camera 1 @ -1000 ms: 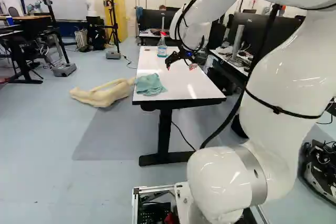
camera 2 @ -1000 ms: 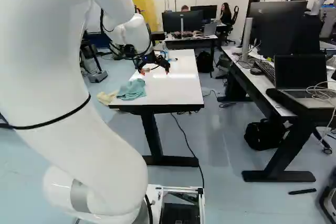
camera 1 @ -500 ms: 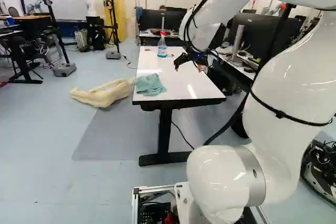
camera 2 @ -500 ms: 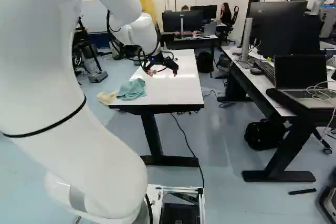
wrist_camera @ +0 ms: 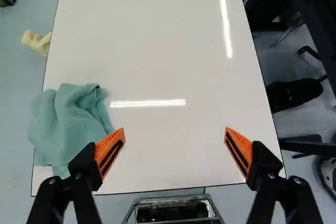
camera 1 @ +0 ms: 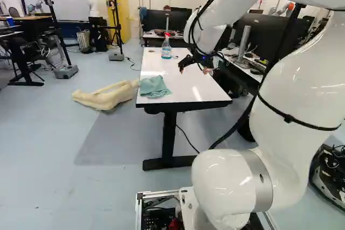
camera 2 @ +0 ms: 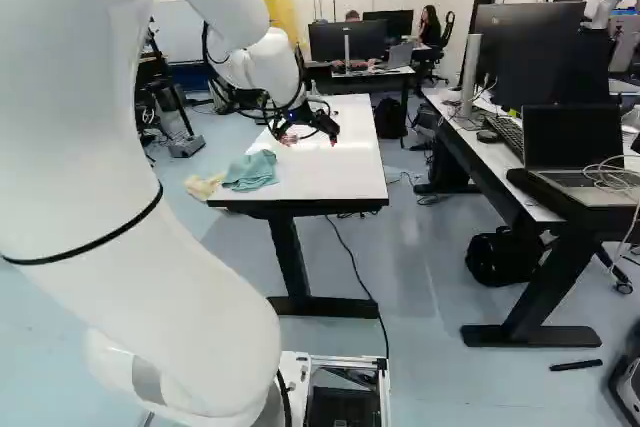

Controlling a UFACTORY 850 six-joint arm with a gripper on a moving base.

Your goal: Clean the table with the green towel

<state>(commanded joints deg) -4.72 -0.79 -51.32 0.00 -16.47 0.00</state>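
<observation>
Gripper [camera 1: 193,71] above tabletop [wrist_camera: 163,61], 2 fingers set wide. Green towel [wrist_camera: 71,124] crumpled at near left corner, overlapping left edge. Spray bottle [camera 1: 166,52] upright toward far end.

Light is bright and fairly even across the room; with twelve o'clock straight ahead of the base, a long white glare [wrist_camera: 226,22] streaks the table [wrist_camera: 157,51], a crosswise glare [wrist_camera: 148,103] lying toward seven from it; highlights gleam on the arm [camera 1: 296,95], and dimmer floor [camera 1: 116,138] spreads at nine from the table
</observation>
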